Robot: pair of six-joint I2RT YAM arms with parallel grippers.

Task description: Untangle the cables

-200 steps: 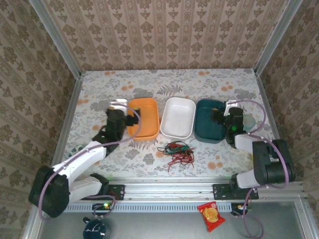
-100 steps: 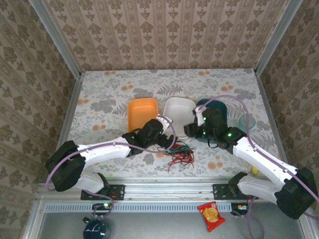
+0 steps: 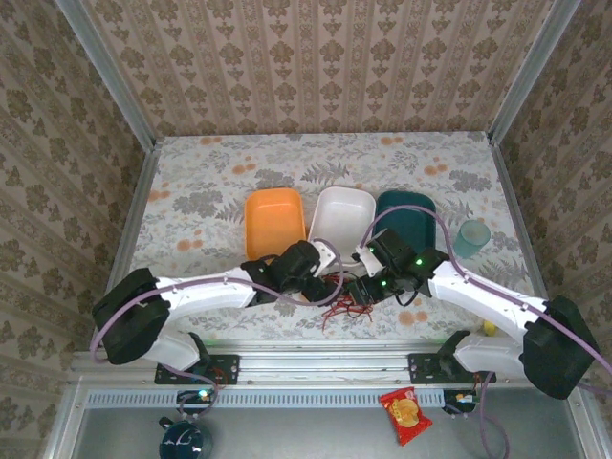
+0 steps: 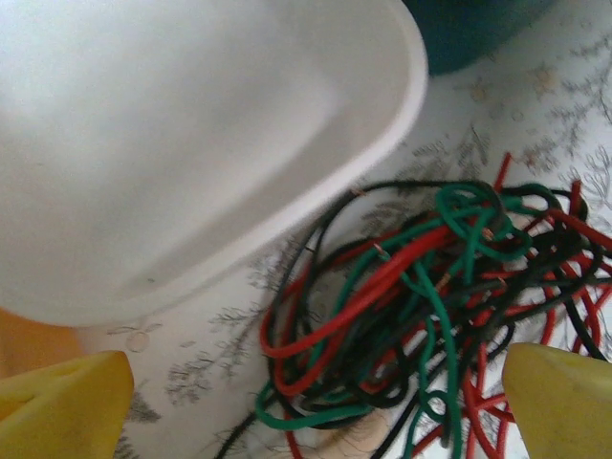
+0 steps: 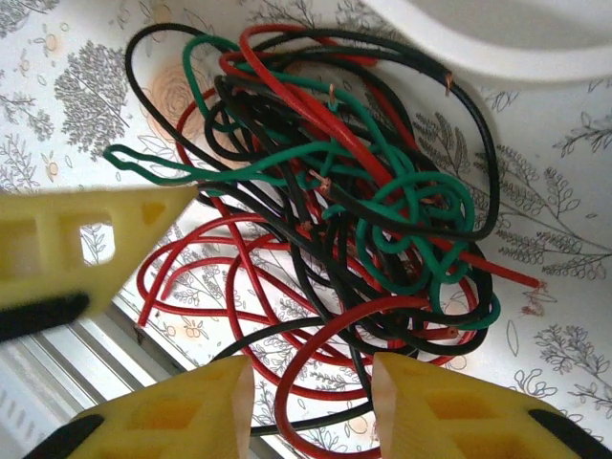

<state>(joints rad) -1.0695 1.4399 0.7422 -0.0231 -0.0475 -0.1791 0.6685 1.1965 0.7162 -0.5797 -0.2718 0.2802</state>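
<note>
The cables lie as one red, green and black tangle on the floral table, just in front of the white tray. My left gripper hovers over the tangle's left side. In the left wrist view it is open, its yellow fingers wide apart with the cables between and ahead of them. My right gripper is at the tangle's right side. In the right wrist view it is closing, and a red loop of the cables passes between its fingers.
An orange tray, the white tray and a teal tray stand in a row behind the tangle. A teal cup sits at the right. The table's metal front rail runs just in front of the cables.
Both arms swung in from the outer trays to the middle and the left one dropped low over the tangle. The cables themselves have hardly shifted.
</note>
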